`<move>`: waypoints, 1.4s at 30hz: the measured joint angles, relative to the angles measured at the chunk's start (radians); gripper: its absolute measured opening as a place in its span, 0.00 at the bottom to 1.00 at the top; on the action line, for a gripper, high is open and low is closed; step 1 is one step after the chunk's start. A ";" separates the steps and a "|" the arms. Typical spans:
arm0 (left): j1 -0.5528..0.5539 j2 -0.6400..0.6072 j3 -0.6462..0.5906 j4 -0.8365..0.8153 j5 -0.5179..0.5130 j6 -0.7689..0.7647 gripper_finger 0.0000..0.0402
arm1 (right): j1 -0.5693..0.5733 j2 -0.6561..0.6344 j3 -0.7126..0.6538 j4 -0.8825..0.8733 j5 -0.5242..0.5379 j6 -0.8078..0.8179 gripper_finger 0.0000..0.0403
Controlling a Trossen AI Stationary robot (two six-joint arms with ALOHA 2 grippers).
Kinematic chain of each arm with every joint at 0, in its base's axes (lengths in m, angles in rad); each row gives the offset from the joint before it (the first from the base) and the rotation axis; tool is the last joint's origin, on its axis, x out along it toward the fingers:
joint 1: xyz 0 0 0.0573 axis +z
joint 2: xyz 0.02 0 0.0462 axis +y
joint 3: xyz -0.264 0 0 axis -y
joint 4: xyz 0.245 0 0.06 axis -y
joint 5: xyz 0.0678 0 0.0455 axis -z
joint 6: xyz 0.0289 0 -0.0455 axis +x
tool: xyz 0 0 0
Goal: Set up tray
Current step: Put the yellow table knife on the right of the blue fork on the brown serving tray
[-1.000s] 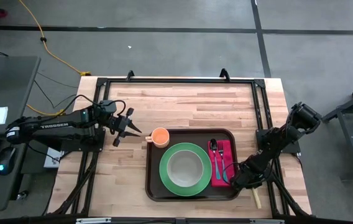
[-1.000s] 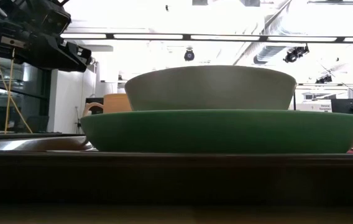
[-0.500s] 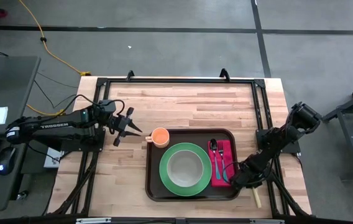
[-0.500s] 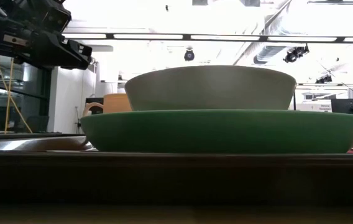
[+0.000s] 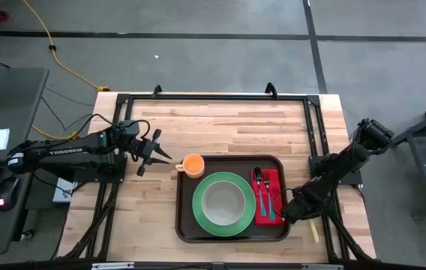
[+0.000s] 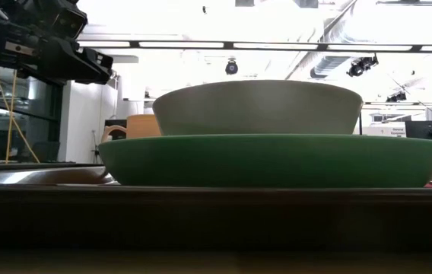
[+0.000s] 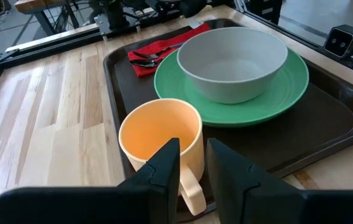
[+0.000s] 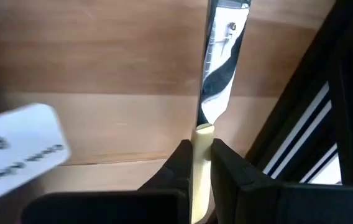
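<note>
The dark brown tray (image 5: 185, 225) lies at the table's near middle. On it are a green plate (image 5: 201, 215) with a grey bowl (image 5: 223, 202), a red napkin (image 5: 272, 184) with a spoon and a fork, and an orange cup (image 5: 193, 164) in the far left corner. The cup's handle (image 7: 189, 186) points toward my left gripper. My left gripper (image 5: 166, 157) hovers just left of the cup, slightly open and empty. My right gripper (image 5: 291, 213), at the tray's near right corner, is shut on a knife (image 8: 217, 68) with a cream handle. My right gripper pinches the knife's cream handle (image 8: 201, 134) between its two fingers, close to where the blade starts. The blade reaches out past the fingertips over the wood. The handle's free end (image 5: 315, 232) sticks out toward the table's near right. Whether the knife touches the table I cannot tell.
A black frame (image 5: 213, 97) runs round the tabletop, and its rail (image 8: 325, 124) is close beside the knife. Bare wood (image 5: 228, 127) lies beyond the tray and to its left. A desk with a keyboard and mouse (image 5: 3, 201) stands left of the table.
My right gripper has gone a little toward the table's right and far edges, and the knife has gone with it. The handle's free end has shifted the same way.
</note>
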 joint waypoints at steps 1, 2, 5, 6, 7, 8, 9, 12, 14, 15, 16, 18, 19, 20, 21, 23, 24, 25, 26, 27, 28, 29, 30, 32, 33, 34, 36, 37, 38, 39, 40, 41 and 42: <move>0.000 0.000 0.000 0.000 0.000 0.000 0.28 | -0.005 -0.007 0.000 0.000 0.005 -0.002 0.04; 0.000 0.000 0.000 0.000 0.000 0.000 0.28 | -0.011 -0.015 0.000 0.000 0.011 -0.003 0.04; 0.000 0.000 0.000 0.000 0.000 0.000 0.28 | -0.029 -0.036 0.002 -0.006 0.013 -0.006 0.05; 0.000 0.000 0.000 0.000 0.000 0.000 0.28 | -0.034 -0.042 0.002 -0.009 0.013 -0.007 0.05; 0.000 0.000 0.000 0.000 0.000 0.000 0.28 | -0.039 -0.049 0.002 -0.013 0.013 -0.009 0.05; 0.000 0.000 0.000 0.000 0.000 0.001 0.28 | -0.045 -0.056 0.002 -0.017 0.013 -0.010 0.05; 0.000 0.000 0.000 0.000 0.000 0.001 0.28 | -0.049 -0.064 0.002 -0.018 0.014 -0.012 0.05; 0.000 0.000 0.000 0.000 0.000 0.002 0.28 | -0.062 -0.090 0.002 -0.034 0.014 -0.013 0.05; 0.000 0.000 0.000 0.000 0.000 0.002 0.28 | -0.070 -0.108 0.002 -0.047 0.014 -0.013 0.05; 0.000 0.000 0.000 0.000 0.000 0.003 0.28 | -0.075 -0.117 0.002 -0.050 0.014 -0.013 0.05; 0.000 0.000 0.000 0.000 0.000 0.003 0.28 | -0.079 -0.126 0.002 -0.054 0.014 -0.013 0.05; 0.000 0.000 0.000 0.000 0.000 0.003 0.28 | -0.088 -0.141 0.002 -0.062 0.019 -0.019 0.05; 0.000 0.000 0.000 0.000 0.000 0.003 0.28 | -0.092 -0.149 0.002 -0.064 0.026 -0.022 0.05; 0.000 0.000 0.000 0.000 0.000 0.003 0.28 | -0.097 -0.157 0.002 -0.065 0.035 -0.024 0.05; 0.000 0.000 0.000 0.000 0.000 0.003 0.28 | -0.102 -0.165 0.002 -0.064 0.047 -0.027 0.05; 0.000 0.000 0.000 0.000 0.000 0.003 0.28 | -0.116 -0.180 0.003 -0.063 0.060 -0.032 0.05; 0.000 0.000 0.000 0.000 0.000 0.003 0.28 | -0.122 -0.187 0.003 -0.064 0.065 -0.034 0.05; 0.000 0.000 0.000 0.000 0.000 0.003 0.28 | -0.128 -0.193 0.003 -0.064 0.069 -0.038 0.06; 0.000 0.000 0.000 0.000 0.000 0.003 0.28 | -0.133 -0.198 0.003 -0.064 0.074 -0.040 0.06; 0.000 0.000 0.000 0.000 0.000 0.003 0.28 | -0.138 -0.202 0.004 -0.064 0.078 -0.042 0.06; 0.000 0.000 0.000 0.000 0.000 0.003 0.28 | -0.142 -0.206 0.006 -0.065 0.086 -0.047 0.06; 0.000 0.000 0.000 0.000 0.000 0.003 0.28 | -0.146 -0.209 0.010 -0.067 0.098 -0.051 0.06; 0.000 0.000 0.000 0.000 0.000 0.003 0.28 | -0.150 -0.211 0.015 -0.067 0.110 -0.057 0.06; 0.000 0.000 0.000 0.000 0.000 0.003 0.28 | -0.160 -0.213 0.030 -0.073 0.118 -0.067 0.06; 0.000 0.000 0.000 0.000 0.000 0.003 0.28 | -0.164 -0.213 0.037 -0.078 0.121 -0.071 0.06; 0.000 0.000 0.000 0.000 0.000 0.003 0.28 | -0.167 -0.213 0.045 -0.086 0.132 -0.075 0.06; 0.000 0.000 0.000 0.000 0.000 0.003 0.28 | -0.175 -0.213 0.062 -0.099 0.156 -0.086 0.06; 0.000 0.000 0.000 0.001 0.000 0.003 0.28 | -0.181 -0.213 0.069 -0.101 0.165 -0.091 0.06; 0.000 0.000 0.000 0.000 0.000 0.003 0.28 | -0.189 -0.213 0.075 -0.101 0.166 -0.092 0.06; 0.000 0.000 0.000 0.000 0.000 0.003 0.28 | -0.196 -0.213 0.080 -0.101 0.168 -0.097 0.07; 0.000 0.000 0.000 0.000 0.000 0.003 0.28 | -0.202 -0.213 0.084 -0.101 0.172 -0.103 0.07; 0.000 0.000 0.000 0.001 0.000 0.003 0.28 | -0.208 -0.213 0.089 -0.102 0.185 -0.113 0.07; 0.000 0.000 0.000 0.000 0.000 0.003 0.28 | -0.216 -0.213 0.095 -0.102 0.194 -0.117 0.07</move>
